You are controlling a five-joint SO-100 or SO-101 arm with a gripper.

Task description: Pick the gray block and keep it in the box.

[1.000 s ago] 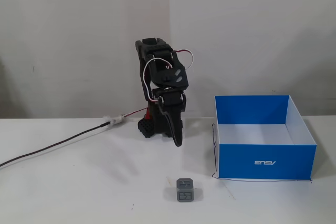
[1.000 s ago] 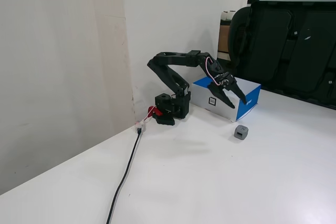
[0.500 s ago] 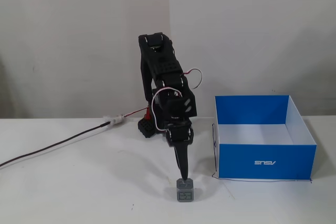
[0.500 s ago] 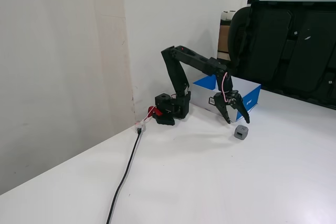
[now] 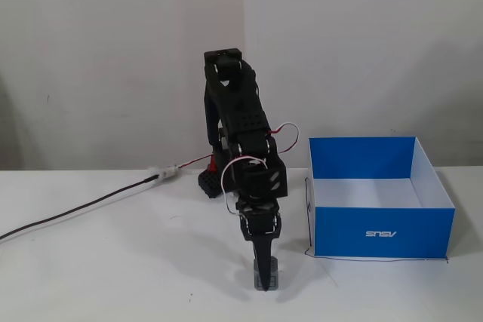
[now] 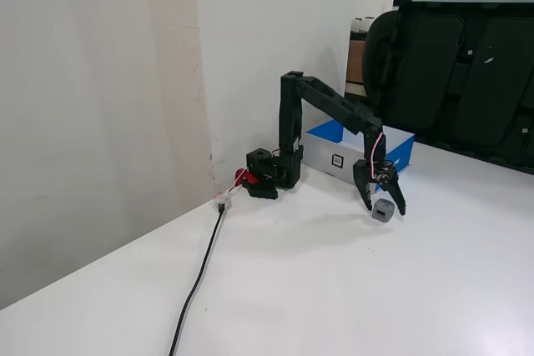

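Gripper (image 6: 383, 208) spread wide, straddling block (image 6: 383, 211) on table, nothing held. Block sits between fingers, low. Box (image 5: 381, 233) beside gripper, to right in front-on fixed view. Risk: off-centre closing, one finger pushes block, it twists or skids out.

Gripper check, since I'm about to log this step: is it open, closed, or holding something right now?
Gripper: open, fingers spread either side of the gray block, which sits on the table; not gripped yet.
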